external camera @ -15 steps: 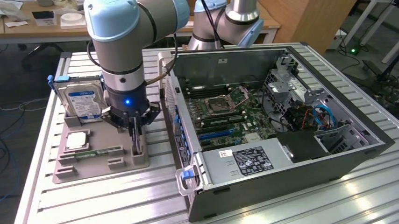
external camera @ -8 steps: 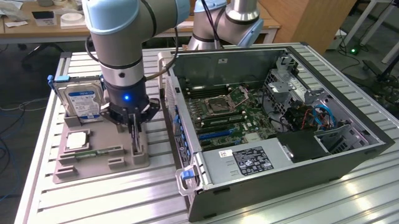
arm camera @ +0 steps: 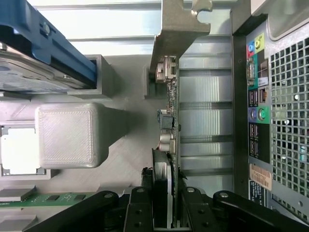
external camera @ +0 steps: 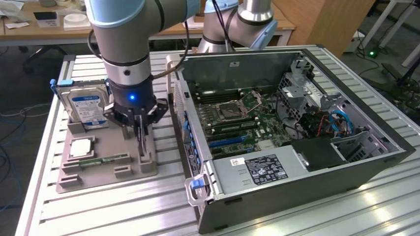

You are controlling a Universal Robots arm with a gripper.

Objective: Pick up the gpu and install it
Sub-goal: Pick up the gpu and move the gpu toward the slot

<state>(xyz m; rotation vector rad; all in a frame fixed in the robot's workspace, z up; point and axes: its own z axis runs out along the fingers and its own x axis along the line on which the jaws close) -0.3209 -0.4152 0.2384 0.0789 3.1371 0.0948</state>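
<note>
Gripper (external camera: pixel 140 132) (arm camera: pixel 166 203): clamped on the gpu (external camera: pixel 143 150) (arm camera: pixel 172 121). In the wrist view my 2 fingers (arm camera: pixel 141 208) sit 1 on each face of the card, pressed flat against it.

Gpu: upright and edge-on, hanging straight down from my grip over the grey tray (external camera: pixel 98 174). Its lower end sits at the tray's slot nearest the case (external camera: pixel 295 182); I cannot tell whether it is clear of the slot or seated in it. In the wrist view its pale metal bracket (arm camera: pixel 181 24) is at the end far from my fingers, and small components show along the board's edge.

Tray: lies on the slatted table (external camera: pixel 118 211), on the exterior view's left of the case. On it:
- drive (external camera: pixel 88 107) (arm camera: pixel 29 67), silver with a blue label, standing upright at the far end, just beside my wrist.
- 1 square chip (external camera: pixel 81 147) lying flat, nearer the camera.
- 1 green memory stick (external camera: pixel 105 160) (arm camera: pixel 38 199) lying flat, next to the chip.

Case: side panel off, open upward, motherboard (external camera: pixel 236 118) exposed, power supply (external camera: pixel 259 169) at the near edge. The wrist view shows its rear ports (arm camera: pixel 256 111), near the gpu but not touching it.
</note>
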